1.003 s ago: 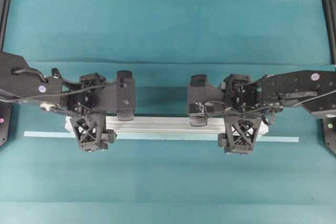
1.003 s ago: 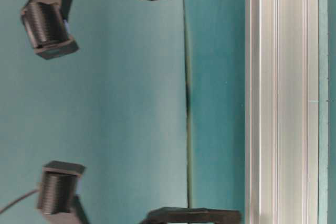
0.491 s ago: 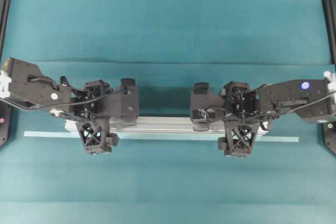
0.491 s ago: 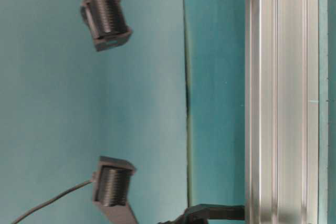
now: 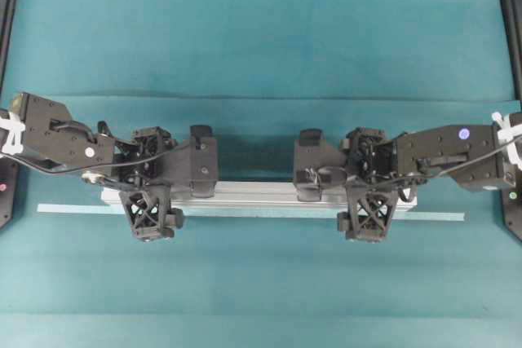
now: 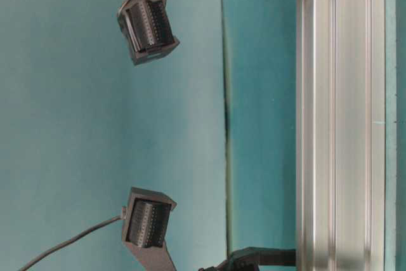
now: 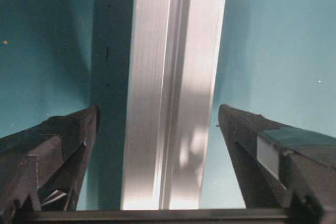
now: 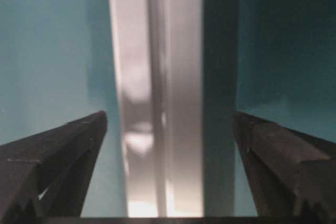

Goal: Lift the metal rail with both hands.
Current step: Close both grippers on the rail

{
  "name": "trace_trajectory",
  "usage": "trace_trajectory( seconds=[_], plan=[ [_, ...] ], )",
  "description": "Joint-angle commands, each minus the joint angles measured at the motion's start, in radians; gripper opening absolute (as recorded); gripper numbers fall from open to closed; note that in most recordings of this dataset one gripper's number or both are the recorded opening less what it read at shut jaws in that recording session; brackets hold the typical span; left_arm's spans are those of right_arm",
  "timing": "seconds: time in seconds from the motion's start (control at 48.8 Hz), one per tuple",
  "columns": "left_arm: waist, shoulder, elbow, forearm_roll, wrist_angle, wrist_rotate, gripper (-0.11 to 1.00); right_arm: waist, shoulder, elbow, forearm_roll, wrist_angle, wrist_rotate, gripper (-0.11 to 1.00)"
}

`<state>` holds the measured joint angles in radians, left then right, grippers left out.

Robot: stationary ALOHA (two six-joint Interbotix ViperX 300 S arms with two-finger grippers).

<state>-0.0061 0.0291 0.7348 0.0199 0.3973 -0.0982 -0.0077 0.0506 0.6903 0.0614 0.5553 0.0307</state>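
The metal rail [image 5: 261,194] lies flat on the teal table, a long silver grooved bar across the middle. It also shows in the table-level view [image 6: 339,125]. My left gripper [image 5: 152,201] sits over its left part. In the left wrist view the rail [image 7: 170,87] runs between the wide-open fingers [image 7: 58,145], which stand apart from it on both sides. My right gripper [image 5: 371,200] sits over its right part. In the right wrist view the rail [image 8: 160,87] runs between open fingers [image 8: 63,150] with gaps on each side.
A thin pale-blue tape strip [image 5: 69,209] runs along the table just in front of the rail, past both its ends. Black frame posts [image 5: 510,22] stand at the table's left and right edges. Teal cloth covers the table, with a fold line [image 5: 261,97] behind the arms.
Both arms have come down toward the rail; the grippers now straddle it lower. The rail has not moved.
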Motion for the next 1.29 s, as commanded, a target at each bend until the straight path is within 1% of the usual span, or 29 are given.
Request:
trace_trajectory(
  seconds=[0.0,0.041,0.102,0.143,0.164,0.205,0.225,0.246,0.369,0.614,0.819,0.901,1.126,1.269],
  plan=[
    [-0.003,-0.006,-0.003,0.003,-0.021,0.008,0.92,-0.009,0.012,-0.003,0.002,-0.005,0.014,0.90],
    [-0.003,-0.008,-0.003,0.002,-0.026,0.008,0.87,-0.011,0.014,-0.003,0.002,-0.005,0.020,0.85],
    [-0.005,-0.008,-0.002,0.003,-0.028,0.006,0.74,-0.011,0.014,-0.003,0.002,-0.005,0.028,0.72],
    [-0.005,-0.008,0.000,0.003,-0.028,0.005,0.64,-0.011,0.014,-0.003,0.002,-0.005,0.032,0.62],
    [-0.005,-0.008,0.002,0.003,-0.028,0.005,0.56,-0.011,0.014,-0.003,0.002,-0.005,0.035,0.57],
    [-0.005,-0.009,0.002,0.003,-0.029,0.005,0.43,-0.011,0.014,-0.003,0.003,-0.002,0.041,0.46],
    [-0.005,-0.009,0.002,0.002,-0.028,0.005,0.39,-0.011,0.014,-0.003,0.005,-0.002,0.044,0.41],
    [-0.005,-0.008,0.002,0.002,-0.029,0.005,0.36,-0.011,0.014,-0.003,0.005,-0.002,0.048,0.38],
    [-0.005,-0.009,0.002,0.003,-0.029,0.006,0.36,-0.009,0.014,-0.003,0.005,0.000,0.061,0.39],
    [-0.006,-0.009,0.002,0.002,-0.029,0.003,0.36,-0.006,0.014,-0.005,0.006,0.003,0.063,0.39],
    [-0.005,-0.009,0.002,0.002,-0.026,0.005,0.36,-0.005,0.014,-0.005,0.032,0.003,0.064,0.39],
    [-0.005,-0.009,0.002,0.003,-0.025,-0.003,0.36,-0.002,0.011,-0.008,0.032,0.011,0.066,0.39],
    [-0.005,-0.031,-0.002,0.003,0.012,-0.002,0.36,-0.002,-0.014,-0.035,0.032,0.087,0.067,0.39],
    [-0.008,-0.074,-0.011,0.003,0.046,-0.006,0.36,-0.003,-0.040,-0.066,0.031,0.149,0.067,0.39]
  ],
)
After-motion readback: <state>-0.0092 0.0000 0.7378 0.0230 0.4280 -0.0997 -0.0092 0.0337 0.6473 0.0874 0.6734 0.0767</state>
